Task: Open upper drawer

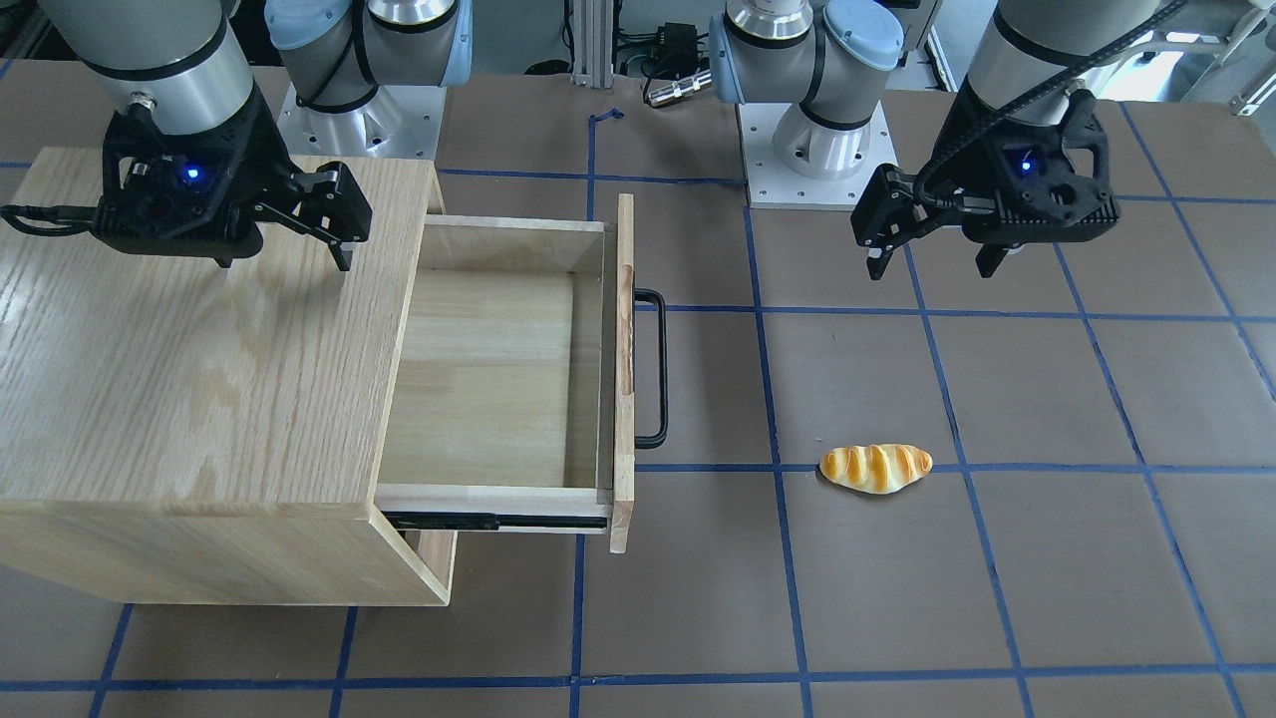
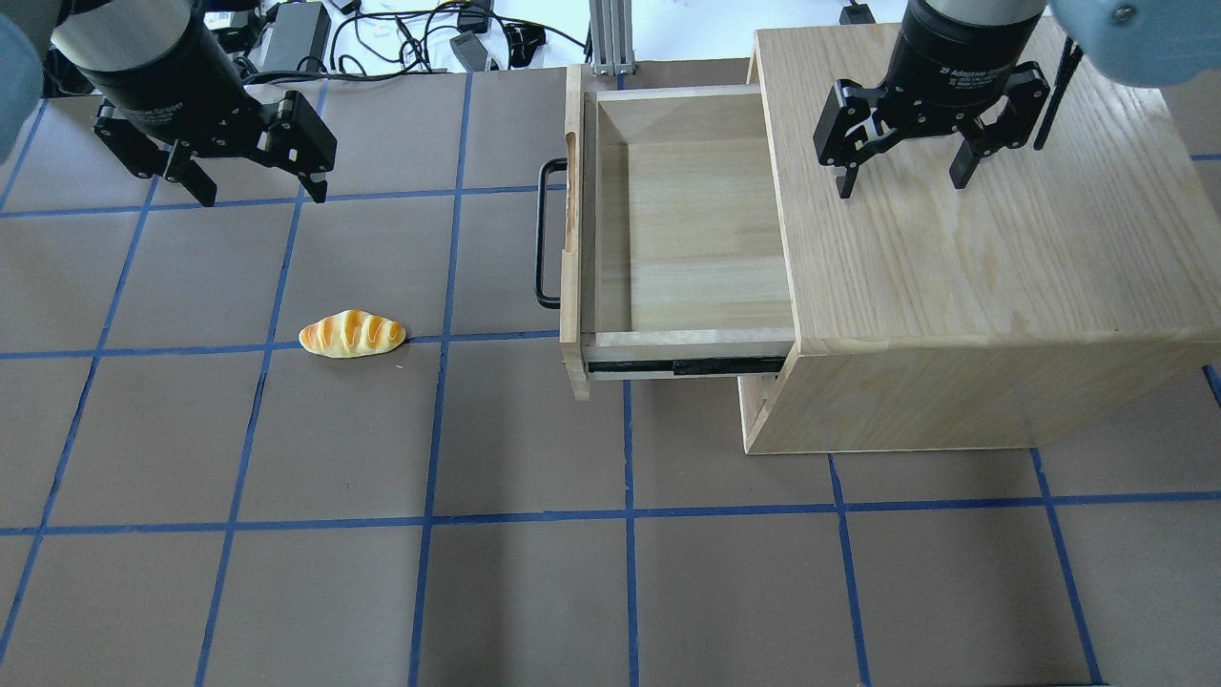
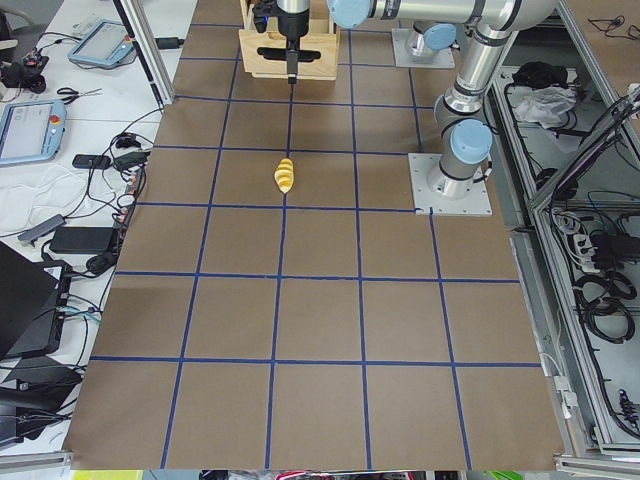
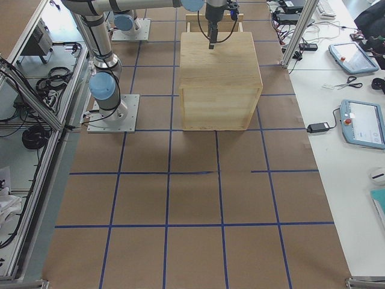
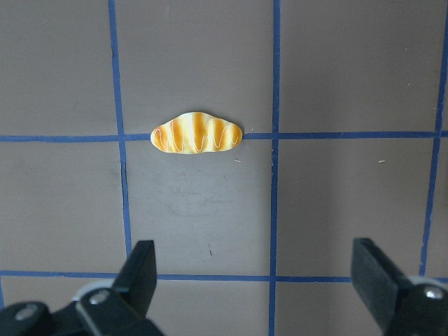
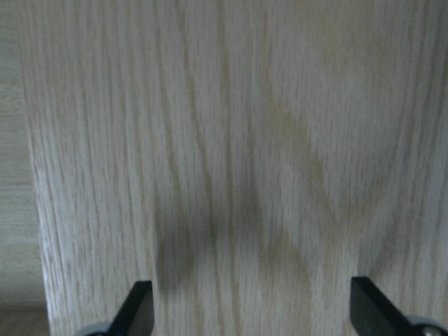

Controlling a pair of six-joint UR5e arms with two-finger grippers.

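The upper drawer (image 1: 488,379) stands pulled far out of the oak cabinet (image 1: 199,349), with its pale wood inside empty and a black side rail showing. Its black bar handle (image 1: 653,369) faces the table's middle. The drawer also shows in the overhead view (image 2: 696,239), with its handle (image 2: 544,234). My right gripper (image 2: 901,186) hovers open and empty over the cabinet top (image 6: 231,140), and shows in the front-facing view (image 1: 286,261). My left gripper (image 2: 259,196) is open and empty above the table, far from the drawer, and shows in the front-facing view (image 1: 932,267).
A toy bread roll (image 2: 352,334) lies on the brown table on a blue tape line, between my left gripper and the drawer handle; it also shows in the left wrist view (image 5: 197,133). Cables and devices lie beyond the table's far edge.
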